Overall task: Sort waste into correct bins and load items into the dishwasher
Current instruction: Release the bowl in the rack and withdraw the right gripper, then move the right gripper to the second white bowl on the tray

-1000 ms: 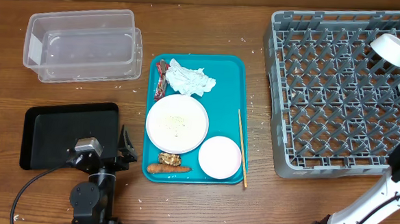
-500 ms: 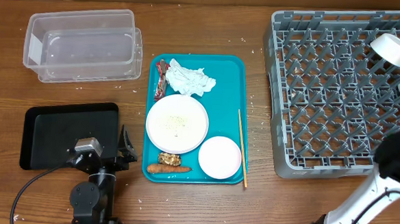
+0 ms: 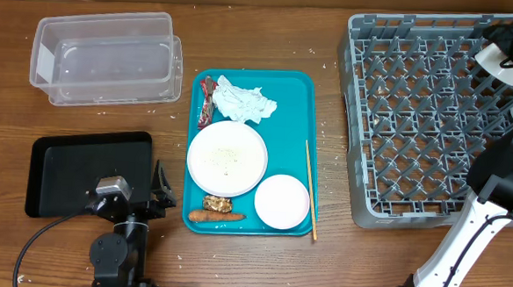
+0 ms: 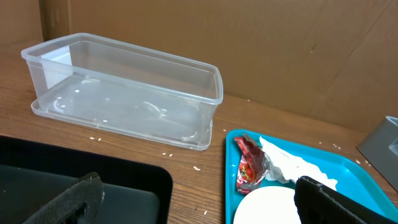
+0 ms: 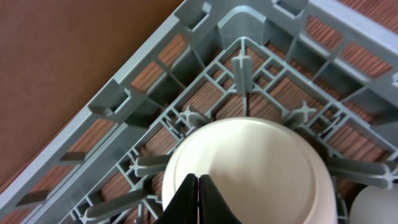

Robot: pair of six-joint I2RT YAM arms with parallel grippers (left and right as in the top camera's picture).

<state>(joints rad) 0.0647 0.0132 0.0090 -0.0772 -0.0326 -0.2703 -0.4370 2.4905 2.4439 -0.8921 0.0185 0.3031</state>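
Having swung down over white cup (image 3: 498,64), right hand (image 5: 198,186) closed

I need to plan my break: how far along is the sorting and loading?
Done: a white cup sits in a corner of the grey rack. In hand: nothing; the right gripper is shut above that cup, the left gripper open beside the black tray. Left: napkin, wrapper, carrot stick, brown piece, plate with rice, bowl and wooden stick, all on the teal tray; clear tub empty.
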